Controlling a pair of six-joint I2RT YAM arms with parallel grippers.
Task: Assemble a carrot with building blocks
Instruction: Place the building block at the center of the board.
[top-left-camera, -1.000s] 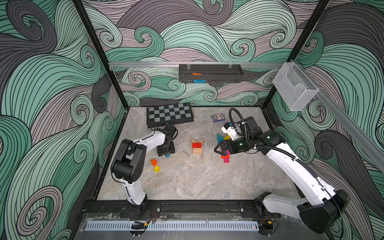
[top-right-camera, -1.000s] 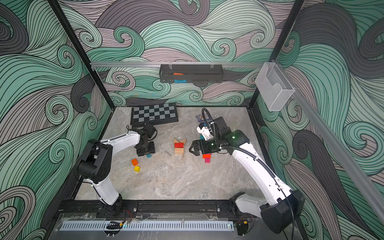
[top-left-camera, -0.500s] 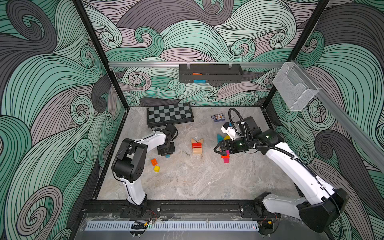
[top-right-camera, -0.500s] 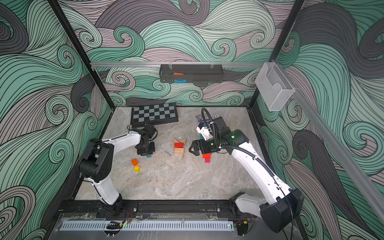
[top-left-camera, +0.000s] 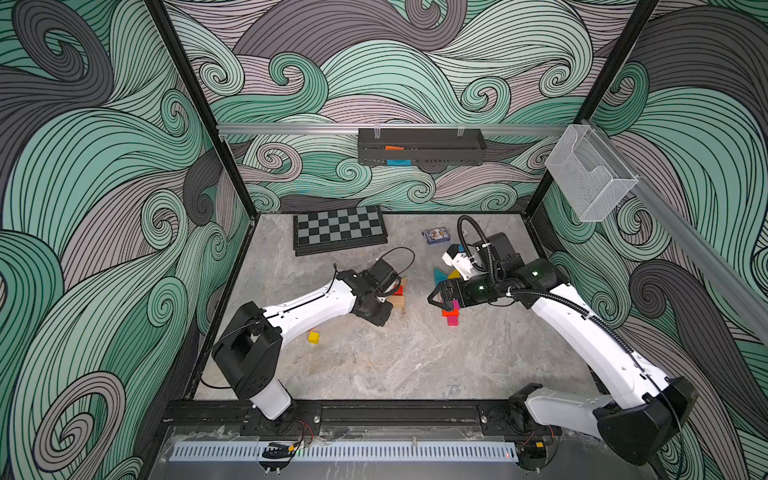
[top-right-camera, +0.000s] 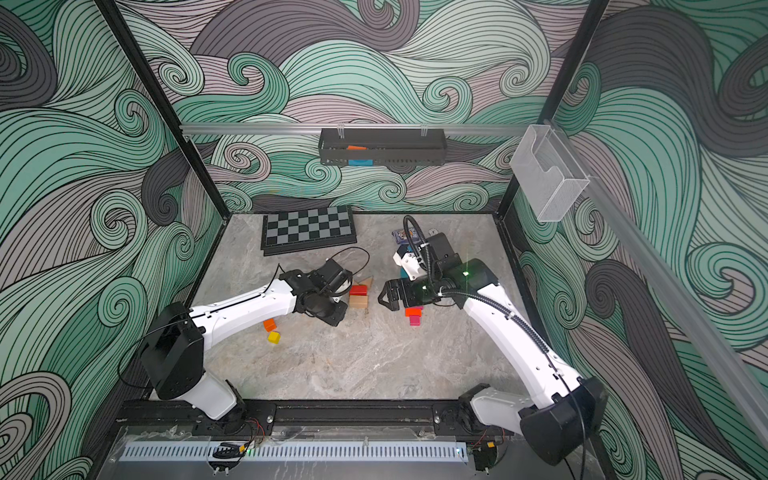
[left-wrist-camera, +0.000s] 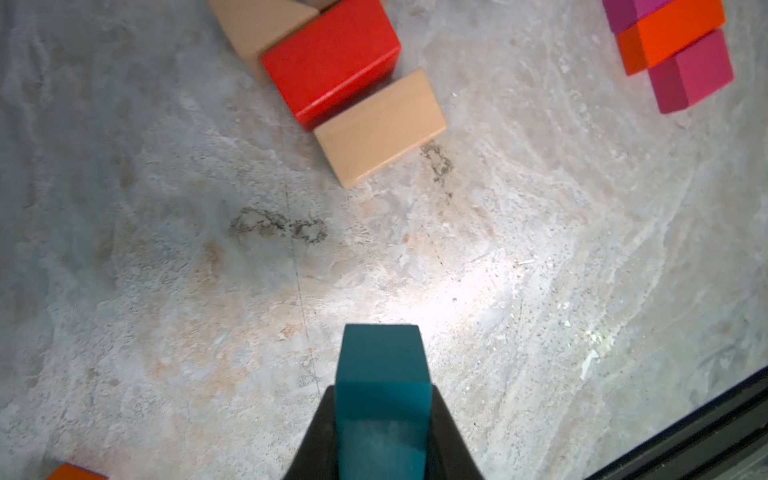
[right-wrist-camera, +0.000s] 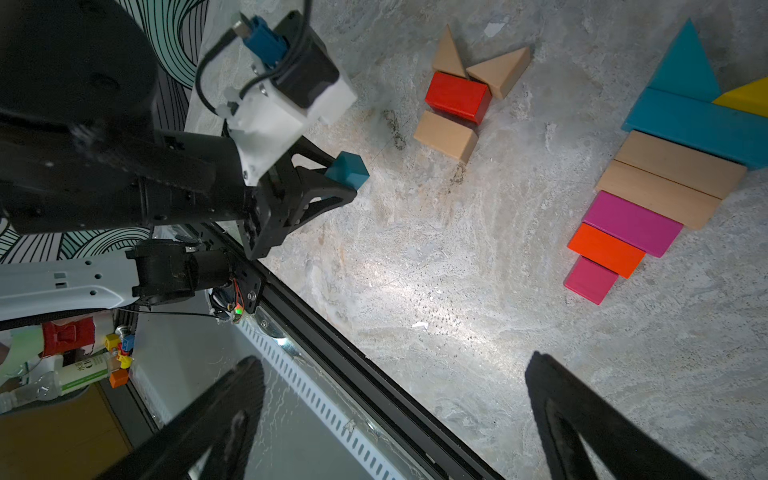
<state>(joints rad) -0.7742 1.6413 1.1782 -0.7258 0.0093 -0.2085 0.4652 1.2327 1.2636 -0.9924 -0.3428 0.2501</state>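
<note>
Pinching smooth teal cube (left-wrist-camera: 382, 365): left claw (right-wrist-camera: 341, 183).

Grey marbled surface (top-left-camera: 374, 361): a chequered board (top-left-camera: 338, 227) at the back, a blue card box (top-left-camera: 436, 235) near it. Mid-surface, a red block (right-wrist-camera: 457, 96) touches a tan block (right-wrist-camera: 444, 135) and two tan wedges (right-wrist-camera: 500, 68). Apart from these, pieces lie side by side — pink cube (right-wrist-camera: 590, 279), orange bar (right-wrist-camera: 606, 249), pink bar (right-wrist-camera: 631, 222), tan bars (right-wrist-camera: 658, 194), teal bar (right-wrist-camera: 698, 124) — then teal wedge (right-wrist-camera: 685, 66) and yellow wedge (right-wrist-camera: 744, 97). An orange cube (top-right-camera: 269, 324) and a yellow cube (top-right-camera: 274, 337) sit just beside each other.
</note>
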